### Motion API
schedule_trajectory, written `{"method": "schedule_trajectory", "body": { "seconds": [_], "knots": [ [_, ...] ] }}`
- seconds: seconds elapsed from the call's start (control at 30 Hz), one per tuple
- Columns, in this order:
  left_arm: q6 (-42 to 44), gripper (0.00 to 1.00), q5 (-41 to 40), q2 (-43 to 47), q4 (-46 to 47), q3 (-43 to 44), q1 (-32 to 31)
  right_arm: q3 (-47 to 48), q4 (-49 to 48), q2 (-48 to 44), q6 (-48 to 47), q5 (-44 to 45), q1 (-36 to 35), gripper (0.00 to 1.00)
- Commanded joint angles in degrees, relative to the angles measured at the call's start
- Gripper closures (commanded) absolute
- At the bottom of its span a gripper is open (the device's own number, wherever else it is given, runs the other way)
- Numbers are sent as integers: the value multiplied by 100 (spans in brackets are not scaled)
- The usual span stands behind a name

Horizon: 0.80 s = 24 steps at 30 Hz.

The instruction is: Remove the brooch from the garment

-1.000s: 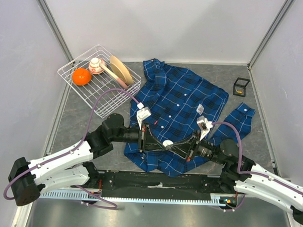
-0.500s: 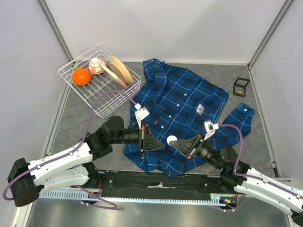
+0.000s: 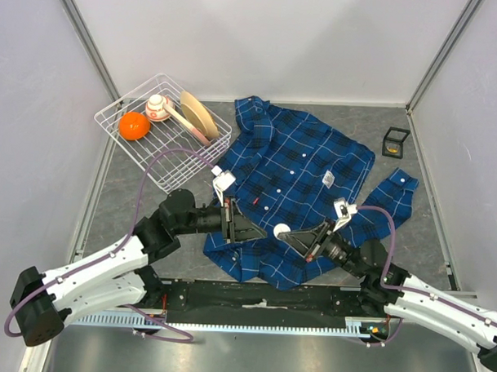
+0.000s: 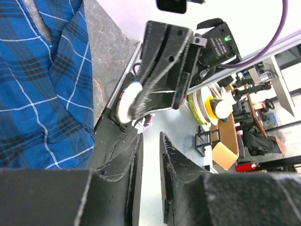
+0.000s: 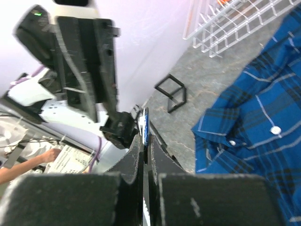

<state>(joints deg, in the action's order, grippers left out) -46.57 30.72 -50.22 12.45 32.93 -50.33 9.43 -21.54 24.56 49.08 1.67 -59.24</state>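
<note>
Since my right gripper (image 3: 288, 233) is pressed tight on the brooch (image 3: 281, 231), a small white disc pinched edge-on between the fingertips, the pulling part of the job looks done to me. In the top view the brooch sits at lower centre of the frame, over the collar end of the shirt (image 3: 298, 155). From my left wrist it shows against the black fingers of my right gripper rather than against cloth. So I judge it lifted and free; I can see no fold of fabric hanging from it.

My left gripper (image 3: 257, 230), just to the left of it in the top view, is spread a little with nothing between the fingers. It faces the brooch but is apart from it.

The shirt lies spread across the middle of the counter (image 3: 125, 210), collar toward the lower frame, one sleeve trailing to the right. A wire basket (image 3: 125, 95) stands at upper left, apart from all this.

What is left, as I read it, is to carry the brooch clear of the shirt and set it down on bare counter.
</note>
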Motion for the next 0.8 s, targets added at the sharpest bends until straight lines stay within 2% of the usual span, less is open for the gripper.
{"method": "schedule_trajectory", "body": {
  "seconds": [0.0, 0.17, 0.3, 0.77],
  "knots": [
    [-396, 72, 206, 179, 460, -234, 163, 226, -386, -293, -302, -536, 0, 100],
    [-625, 63, 749, -163, 1310, -313, 181, 191, -658, -224, -276, -826, 0, 100],
    [-713, 62, 997, -305, 1734, -296, 181, 199, -861, -65, -259, -1011, 0, 100],
    [-845, 59, 1199, -823, 1928, -217, 181, 235, -1414, 304, -232, -1336, 0, 100]
  ]
}}
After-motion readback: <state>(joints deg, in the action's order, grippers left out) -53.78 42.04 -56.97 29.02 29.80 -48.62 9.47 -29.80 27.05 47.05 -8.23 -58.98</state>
